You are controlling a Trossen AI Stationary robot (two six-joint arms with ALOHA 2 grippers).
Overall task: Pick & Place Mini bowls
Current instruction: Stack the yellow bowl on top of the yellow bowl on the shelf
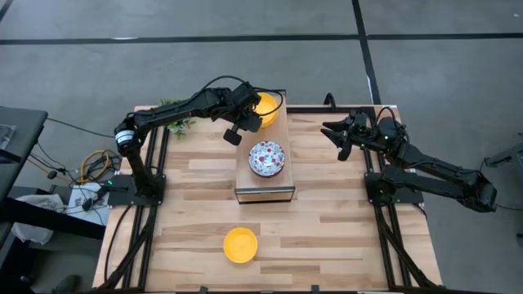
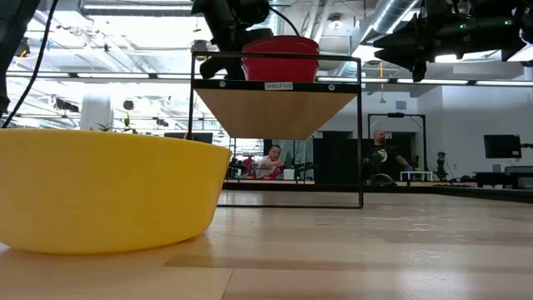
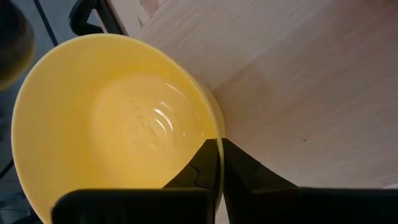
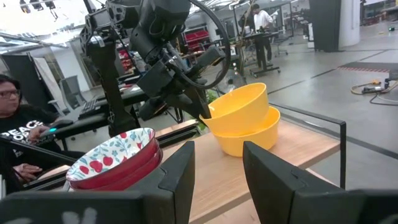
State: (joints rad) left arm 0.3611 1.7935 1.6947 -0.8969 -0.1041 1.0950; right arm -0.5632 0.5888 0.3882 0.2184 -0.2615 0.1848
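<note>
A raised wooden shelf (image 1: 245,175) stands mid-table. At its far end are two yellow mini bowls, one (image 4: 239,109) tilted inside the other (image 4: 252,138). My left gripper (image 3: 219,163) is shut on the upper one. A stack of floral mini bowls (image 1: 267,158) rests on the shelf's middle. Another yellow mini bowl (image 1: 240,244) sits base-down on the table near the front edge. My right gripper (image 1: 339,135) hovers open to the right of the shelf, holding nothing. My left gripper pinches the upper yellow bowl's rim (image 3: 217,142) on the side nearest the floral stack, one finger inside the bowl and one outside. The fingers slant down from the table's left. The bowl is tilted, its base nested in the lower yellow bowl.
The shelf has a thin black metal frame (image 4: 339,134) around its edges. A small green plant (image 1: 176,106) stands at the table's far left corner. People sit and stand in the room beyond the table (image 2: 271,162).
</note>
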